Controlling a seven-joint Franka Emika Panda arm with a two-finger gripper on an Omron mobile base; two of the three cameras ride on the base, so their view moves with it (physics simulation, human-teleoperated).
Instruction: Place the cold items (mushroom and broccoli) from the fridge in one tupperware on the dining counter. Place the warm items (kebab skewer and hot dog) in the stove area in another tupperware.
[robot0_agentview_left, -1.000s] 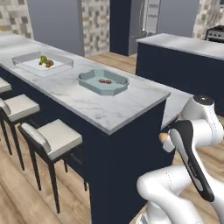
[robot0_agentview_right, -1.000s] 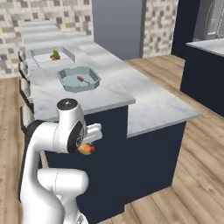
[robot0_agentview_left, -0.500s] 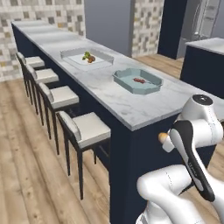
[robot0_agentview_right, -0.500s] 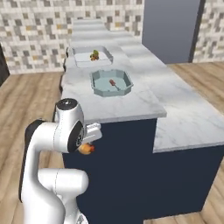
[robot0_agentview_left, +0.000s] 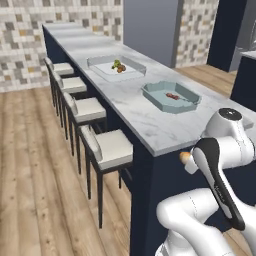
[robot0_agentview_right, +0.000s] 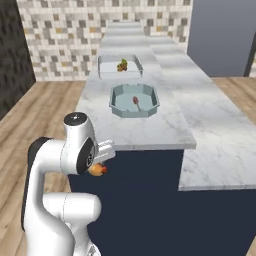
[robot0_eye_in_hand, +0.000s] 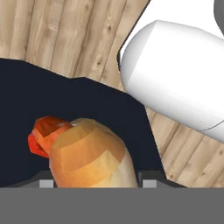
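Note:
My gripper is shut on the hot dog, a tan bun with a red sausage end poking out. It is held low against my own arm, in front of the dark counter side; the hot dog also peeks out beside the arm. On the dining counter sits a teal tupperware holding the kebab skewer. Behind it a clear tupperware holds the broccoli and mushroom. From the left I see the same teal tupperware, skewer and clear tupperware.
A row of white-cushioned bar stools lines the counter's left side. The counter's dark navy wall stands right in front of me. Wood floor spreads to the left. A tiled wall closes the far end.
The whole picture has swung: the base has moved round the counter's end, so the counter now runs straight away from me. The arm pose and the held hot dog are unchanged.

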